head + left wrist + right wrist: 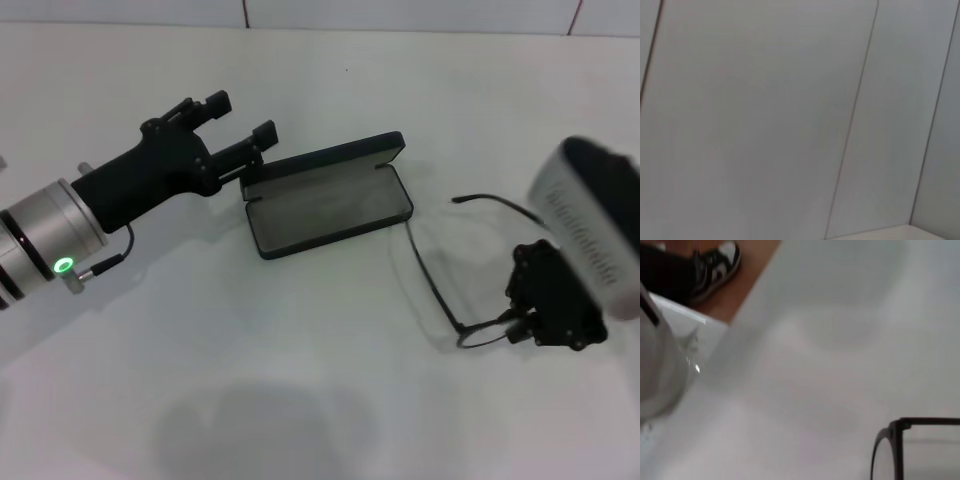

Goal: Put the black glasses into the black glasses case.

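Observation:
The black glasses case [325, 212] lies open mid-table, grey lining up, with its lid [330, 160] raised at the back. My left gripper [238, 120] hovers at the case's left end, open, its fingers [262, 134] apart and the nearer one close to the lid's corner. To the right of the case are the black glasses [436, 280], temple arms pointing back toward it. My right gripper [516, 328] is at their front frame, fingers closing on the rim beside a lens. The right wrist view shows that frame corner and lens [895, 450] up close.
White tabletop [300, 400] all around, with a tiled wall behind it. The left wrist view shows only wall panels [765, 125]. Past the table edge, the right wrist view shows wooden floor and a person's shoe [717, 265].

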Robot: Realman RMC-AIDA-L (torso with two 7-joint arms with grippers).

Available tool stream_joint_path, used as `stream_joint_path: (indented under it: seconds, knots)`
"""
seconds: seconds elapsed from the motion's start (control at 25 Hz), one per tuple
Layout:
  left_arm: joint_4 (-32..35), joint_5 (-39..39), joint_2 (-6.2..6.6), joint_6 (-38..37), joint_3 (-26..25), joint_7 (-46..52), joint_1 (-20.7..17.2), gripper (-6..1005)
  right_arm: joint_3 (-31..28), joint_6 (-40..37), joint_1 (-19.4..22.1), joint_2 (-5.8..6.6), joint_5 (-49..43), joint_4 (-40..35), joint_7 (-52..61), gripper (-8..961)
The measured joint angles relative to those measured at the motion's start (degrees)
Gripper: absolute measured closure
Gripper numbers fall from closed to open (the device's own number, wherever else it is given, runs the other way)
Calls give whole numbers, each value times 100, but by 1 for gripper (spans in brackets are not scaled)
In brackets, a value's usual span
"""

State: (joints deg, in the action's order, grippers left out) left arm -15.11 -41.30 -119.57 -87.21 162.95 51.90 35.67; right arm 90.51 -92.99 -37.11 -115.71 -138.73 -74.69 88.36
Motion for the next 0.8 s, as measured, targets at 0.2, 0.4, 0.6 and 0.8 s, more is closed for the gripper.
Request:
stream_joint_path:
  seconds: [0.2, 0.4, 0.6, 0.8]
  knots:
    - [49, 162, 21, -173, 0, -3, -14, 164, -1222, -558, 470, -9, 848, -428, -912, 819]
    - [50, 277, 64, -894, 0, -62, 7, 166, -1902, -221, 846, -24, 2159, 340, -2035, 840]
    - [48, 393, 189, -1802, 0, -63, 98, 167, -1910, 486, 921, -22, 3398, 1741, -3031, 840]
    - [58, 701, 178, -2012, 0, 54, 403, 167, -1880, 555, 895, -25, 4181, 2646, -4123, 838]
